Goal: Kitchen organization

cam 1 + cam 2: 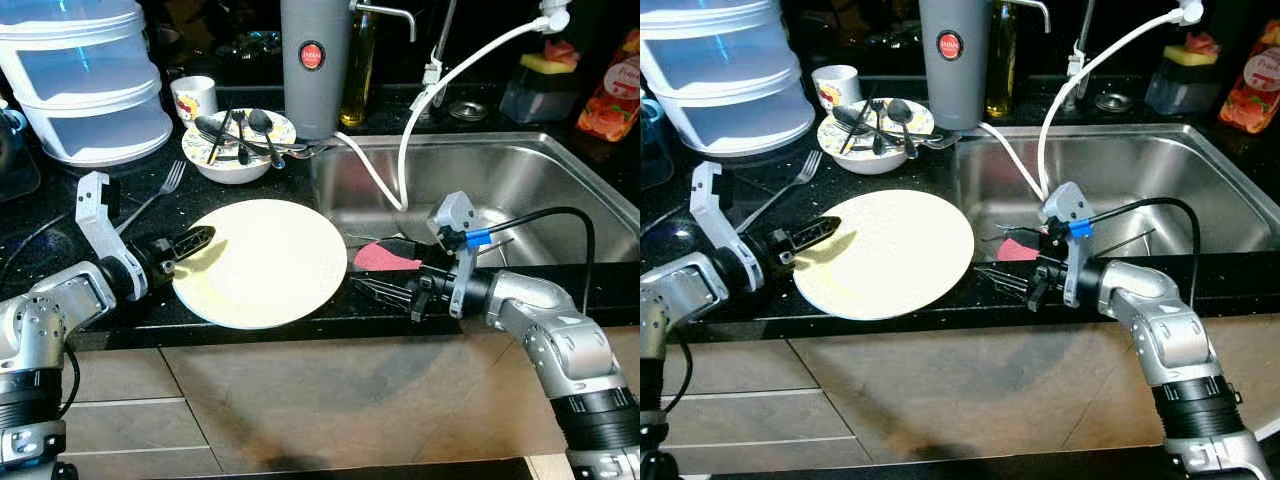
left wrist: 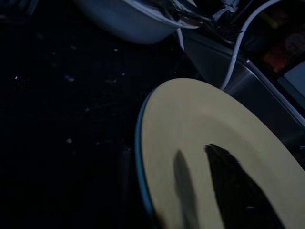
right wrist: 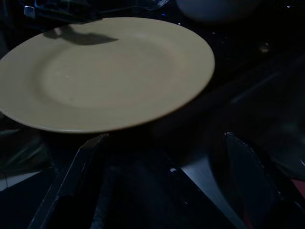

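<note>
A steel sink is set into the right part of the black desk. A pale yellow plate lies at the desk's front edge, just left of the sink. The left claw is open at the plate's left rim — one finger hovers above. The right claw hangs spread open just beside the plate's right rim, not touching. A bowl of spoons sits toward the back edge.

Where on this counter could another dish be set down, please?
Bare counter lies between the tubs, the fork and the plate. The sink basin right of the hose is also free. It is crowded around the bowl, cup and grey canister.
</note>
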